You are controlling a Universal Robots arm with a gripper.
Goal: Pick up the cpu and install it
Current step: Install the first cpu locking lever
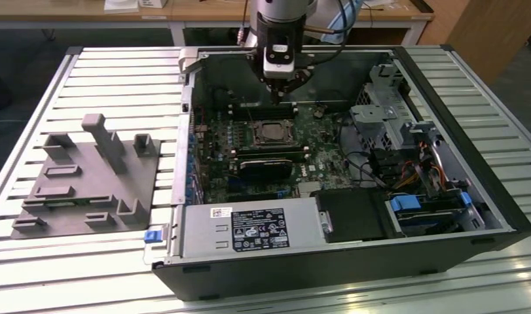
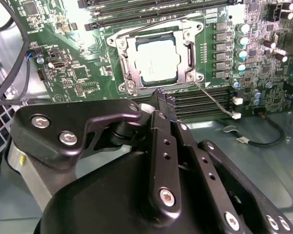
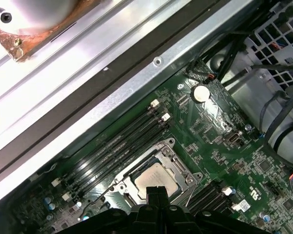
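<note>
The cpu [image 1: 270, 133] is a silver-topped square lying flat inside the metal-framed socket on the green motherboard [image 1: 322, 147], within the open computer case. Both wrist views look down on the cpu [image 2: 156, 58] [image 3: 154, 178] seated in the socket frame. My gripper [image 1: 281, 99] hangs above the board, just past the socket's far side, over the memory slots. Its black fingers are pressed together with nothing between them in both wrist views, the gripper [image 2: 162, 97] [image 3: 156, 191] tip apart from the chip.
The case walls [image 1: 188, 131] ring the board. A black card [image 1: 270, 168] lies just nearer than the socket, and a power supply [image 1: 247, 229] sits at the front. Drive cages and cables [image 1: 405, 150] crowd the exterior view's right. A grey fixture plate [image 1: 82, 183] rests on the slatted table.
</note>
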